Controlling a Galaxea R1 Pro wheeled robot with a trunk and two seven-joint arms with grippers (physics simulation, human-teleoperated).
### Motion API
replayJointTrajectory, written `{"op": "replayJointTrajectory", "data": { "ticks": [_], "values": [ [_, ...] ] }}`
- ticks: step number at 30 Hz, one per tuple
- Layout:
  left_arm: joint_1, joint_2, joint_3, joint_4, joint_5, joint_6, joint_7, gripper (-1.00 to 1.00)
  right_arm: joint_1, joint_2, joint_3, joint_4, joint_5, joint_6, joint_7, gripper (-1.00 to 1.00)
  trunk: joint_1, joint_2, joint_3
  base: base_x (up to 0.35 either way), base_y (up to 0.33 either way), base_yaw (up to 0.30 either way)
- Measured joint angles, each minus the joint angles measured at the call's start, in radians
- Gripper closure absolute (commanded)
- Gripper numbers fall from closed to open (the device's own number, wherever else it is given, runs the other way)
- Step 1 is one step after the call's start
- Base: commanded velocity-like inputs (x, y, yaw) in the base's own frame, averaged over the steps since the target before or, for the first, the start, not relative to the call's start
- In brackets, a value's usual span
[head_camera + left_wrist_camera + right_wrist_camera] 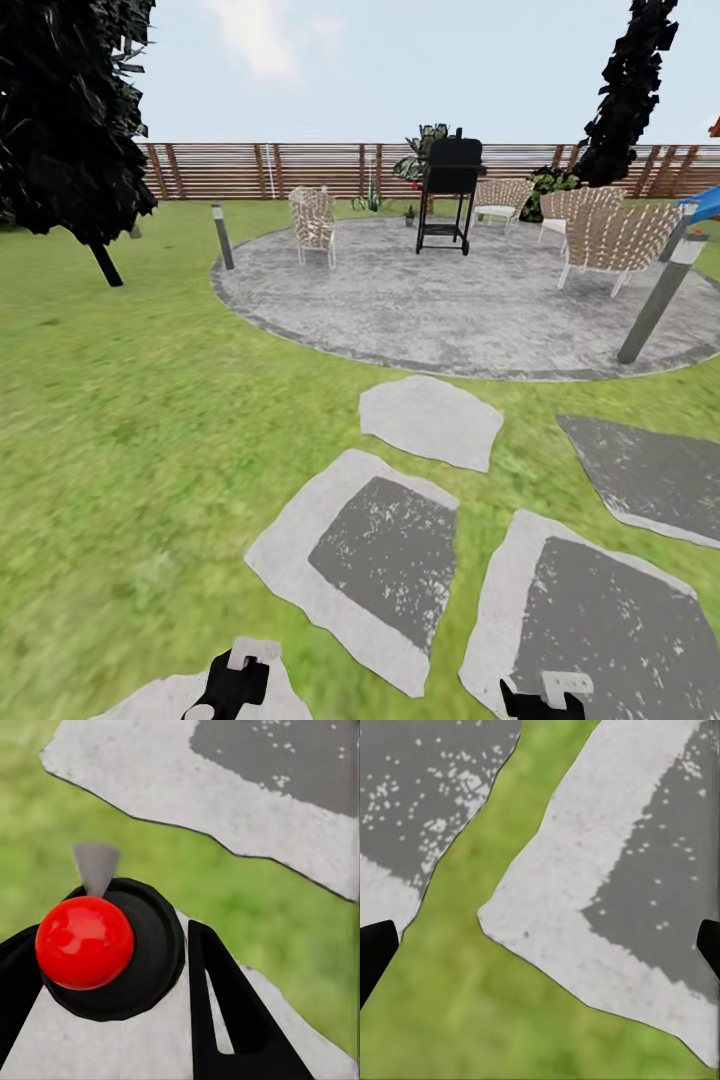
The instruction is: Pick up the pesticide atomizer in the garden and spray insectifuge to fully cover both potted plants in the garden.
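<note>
Green lawn point(150, 420) was spread across the garden, closed at the back by a brown slatted wooden fence point(300, 170) under a pale sky. Dark trees point(70, 110) were seen at the lawn's left and right edges. A round grey stone patio point(450, 300) lay before the fence, with woven chairs point(313, 222) and a black grill point(450, 190) set on it and a grey bollard lamp point(221, 234) at its left rim. Irregular stepping stones point(370, 560) with darker centres were laid across the grass nearer the robot.

The pesticide atomizer point(101, 945) was held in the left gripper point(105, 967), over the edge of a pale stepping stone. Seen from above in the left wrist view, it appeared as a glossy red ball top on a round black body, with a small grey tapered nozzle pointing away from it. The black fingers point(232, 1020) were closed on its two sides, touching the dark body.

The right gripper point(540, 945) was spread wide with nothing between its fingertips, above grass and two stepping stones. Both grippers were seen at the bottom edge of the head view.
</note>
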Motion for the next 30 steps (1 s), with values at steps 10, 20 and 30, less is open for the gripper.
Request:
{"op": "replayJointTrajectory", "data": {
  "ticks": [10, 20, 30],
  "values": [
    [0.000, 0.001, 0.000, 0.000, 0.000, -0.002, 0.000, 1.00, 0.000, 0.001, 0.000, 0.000, 0.001, -0.001, 0.000, -1.00, 0.000, 0.000, 0.003, 0.285, -0.151, 0.122],
    [0.000, 0.000, -0.001, 0.000, 0.001, -0.002, -0.001, 1.00, 0.000, 0.001, 0.000, 0.001, 0.001, 0.000, 0.001, -1.00, 0.000, 0.000, 0.005, 0.285, -0.151, 0.061],
    [0.000, 0.000, -0.001, 0.000, 0.001, -0.002, 0.000, 1.00, 0.000, -0.006, 0.000, 0.001, 0.002, 0.000, 0.001, -1.00, 0.000, 0.000, 0.005, 0.285, -0.151, 0.000]
  ]
}}
